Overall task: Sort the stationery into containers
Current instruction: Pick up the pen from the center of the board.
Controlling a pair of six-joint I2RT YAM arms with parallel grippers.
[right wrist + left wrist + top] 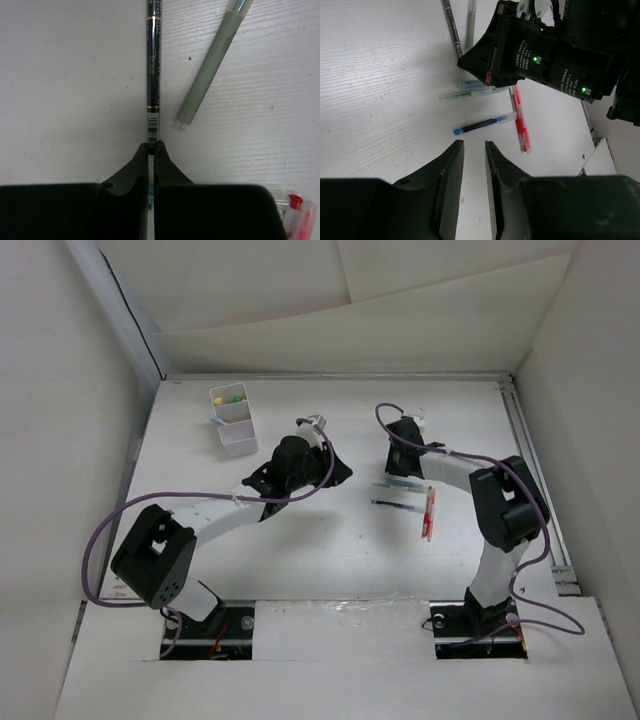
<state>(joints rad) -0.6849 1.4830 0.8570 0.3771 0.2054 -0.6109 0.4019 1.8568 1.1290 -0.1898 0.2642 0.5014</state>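
Observation:
My right gripper [152,146] is shut on the near end of a black pen [152,70], which points straight away over the table. A grey-green pen [212,70] lies just right of it. In the top view my right gripper [408,430] is at the back right, beyond a teal pen [402,483], a dark blue pen [400,505] and red pens [429,512]. My left gripper [474,146] is open and empty, above bare table short of the blue pen [480,125] and red pens [520,125]. The white box [240,440] holds yellow and green pieces [233,398].
The right arm's black wrist [545,55] hangs over the pen pile in the left wrist view. White walls enclose the table on the left, back and right. A metal rail [535,480] runs along the right edge.

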